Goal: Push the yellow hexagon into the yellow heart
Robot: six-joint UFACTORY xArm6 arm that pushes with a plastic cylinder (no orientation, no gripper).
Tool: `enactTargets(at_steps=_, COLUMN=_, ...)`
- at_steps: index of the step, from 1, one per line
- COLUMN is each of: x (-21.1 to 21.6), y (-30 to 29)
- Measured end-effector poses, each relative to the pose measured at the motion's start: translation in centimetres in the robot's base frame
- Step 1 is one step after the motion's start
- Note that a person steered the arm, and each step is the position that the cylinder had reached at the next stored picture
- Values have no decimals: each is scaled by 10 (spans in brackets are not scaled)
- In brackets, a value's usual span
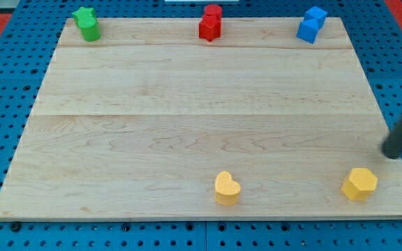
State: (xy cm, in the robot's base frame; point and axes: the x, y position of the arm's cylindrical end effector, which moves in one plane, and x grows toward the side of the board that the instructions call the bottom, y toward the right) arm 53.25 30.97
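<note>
The yellow hexagon (359, 183) sits near the board's bottom right corner. The yellow heart (227, 187) sits at the bottom centre, well to the hexagon's left, with bare wood between them. My tip (391, 153) is the lower end of a dark rod coming in from the view's right edge. It is up and to the right of the hexagon, a short gap away, not touching it.
Two green blocks (86, 24) stand at the top left, two red blocks (211, 21) at the top centre, two blue blocks (311, 24) at the top right. The wooden board (187, 118) lies on a blue pegboard; its right edge is close to my tip.
</note>
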Motion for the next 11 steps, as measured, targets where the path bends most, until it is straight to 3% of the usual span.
enactTargets(at_steps=1, x=37, y=18)
enactTargets(at_steps=2, x=46, y=-4)
enactTargets(at_steps=5, x=46, y=-156)
enactTargets(at_steps=6, x=46, y=-176)
enactTargets(at_steps=11, x=46, y=-212)
